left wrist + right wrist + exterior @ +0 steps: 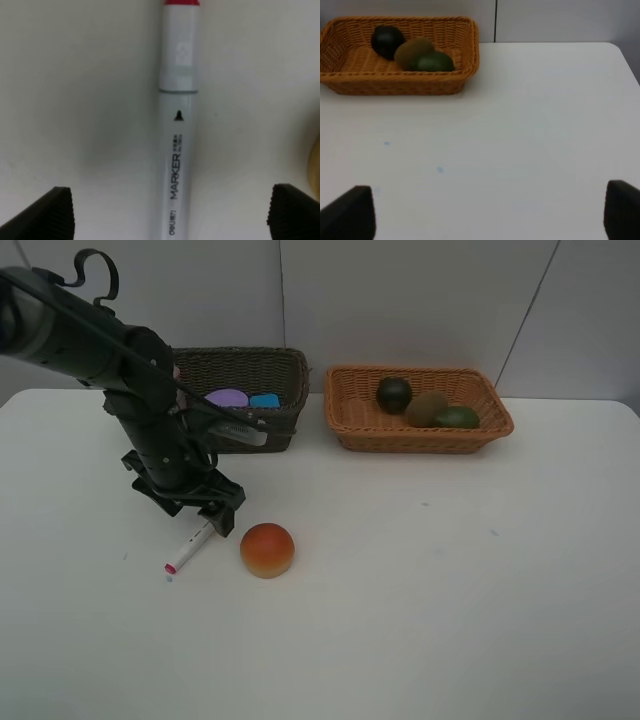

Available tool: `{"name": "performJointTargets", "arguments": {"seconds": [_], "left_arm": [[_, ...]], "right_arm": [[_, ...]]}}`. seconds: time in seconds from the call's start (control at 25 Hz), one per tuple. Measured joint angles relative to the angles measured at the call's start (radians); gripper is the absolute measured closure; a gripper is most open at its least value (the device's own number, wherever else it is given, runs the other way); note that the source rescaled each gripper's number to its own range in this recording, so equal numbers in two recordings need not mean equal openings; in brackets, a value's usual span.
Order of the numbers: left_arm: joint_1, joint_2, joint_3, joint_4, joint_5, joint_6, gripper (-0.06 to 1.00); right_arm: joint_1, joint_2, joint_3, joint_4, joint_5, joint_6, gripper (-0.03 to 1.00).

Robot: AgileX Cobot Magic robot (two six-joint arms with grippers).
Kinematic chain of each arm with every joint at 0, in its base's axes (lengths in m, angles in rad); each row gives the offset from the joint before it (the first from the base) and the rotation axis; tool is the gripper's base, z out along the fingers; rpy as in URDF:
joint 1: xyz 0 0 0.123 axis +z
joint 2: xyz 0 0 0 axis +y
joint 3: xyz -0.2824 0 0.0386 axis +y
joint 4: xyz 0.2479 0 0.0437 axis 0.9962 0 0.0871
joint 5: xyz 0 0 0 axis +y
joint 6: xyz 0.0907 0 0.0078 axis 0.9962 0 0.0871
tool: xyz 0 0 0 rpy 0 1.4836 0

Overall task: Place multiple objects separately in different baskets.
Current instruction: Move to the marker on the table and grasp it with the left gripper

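On the white table (pixel 420 620), the left gripper (pixel 205 515) hangs with jaws wide astride the white marker (pixel 176 150); it should centre on the barrel, descend squarely, then close gently. The right gripper (pixel 485 220) waits agape.

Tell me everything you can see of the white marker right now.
The white marker lies flat on the white table, left of the orange-red round fruit and apart from it. Its smooth, plastic-looking white barrel is printed "MARKER"; a seam sets off the cap, which ends in a red tip. The open left gripper straddles the barrel, its dark fingers clear of it on either side.
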Motion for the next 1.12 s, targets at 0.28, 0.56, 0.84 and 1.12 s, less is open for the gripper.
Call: {"name": "performJointTargets", "arguments": {"seconds": [0.28,0.56,0.84,1.12], "left_arm": [[0.000,0.021,0.000,0.022,-0.041,0.000,-0.05],[0.000,0.025,0.000,0.025,-0.058,0.000,-0.05],[0.000,0.061,0.000,0.029,-0.056,0.000,-0.05],[0.000,0.061,0.000,0.029,-0.058,-0.001,-0.05]], "right_arm": [[0.000,0.000,0.000,0.000,0.000,0.000,-0.03],[0.000,0.000,0.000,0.000,0.000,0.000,-0.03],[0.000,0.000,0.000,0.000,0.000,0.000,-0.03],[0.000,0.000,0.000,0.000,0.000,0.000,-0.03]]}}
